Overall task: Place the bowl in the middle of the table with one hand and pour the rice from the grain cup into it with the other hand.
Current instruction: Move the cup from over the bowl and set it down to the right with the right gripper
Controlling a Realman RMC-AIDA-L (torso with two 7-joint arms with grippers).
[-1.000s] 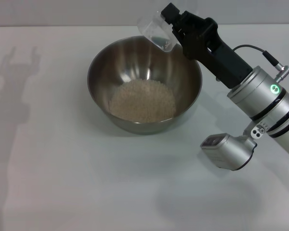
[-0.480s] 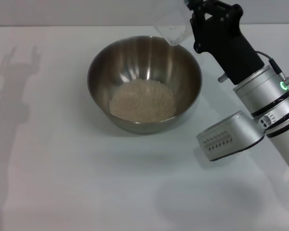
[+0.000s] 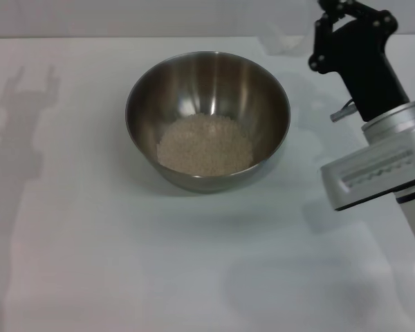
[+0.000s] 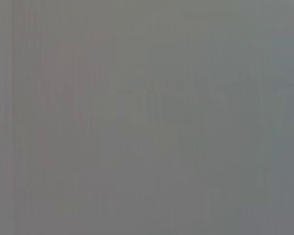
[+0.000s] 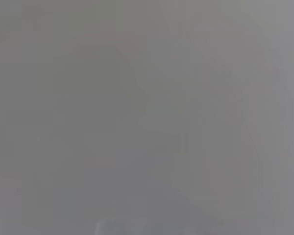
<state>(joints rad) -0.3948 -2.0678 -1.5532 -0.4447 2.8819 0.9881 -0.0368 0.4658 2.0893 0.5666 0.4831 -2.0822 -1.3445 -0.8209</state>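
One bowl [image 3: 207,121], one rice mound [image 3: 205,144] inside; right gripper [image 3: 332,14] beyond.

The bowl [image 3: 207,121] stands on the surface [image 3: 90,263], a little behind its middle and slightly left of centre in the head view. The rice [image 3: 205,144] lies in the bottom of the bowl, heaped toward the near side. The right hand [image 3: 335,21] is up at the far right, behind and to the right of the bowl and well apart from its rim, with its arm [image 3: 387,159] running down along the right edge. Both wrist views show nothing that can be told.
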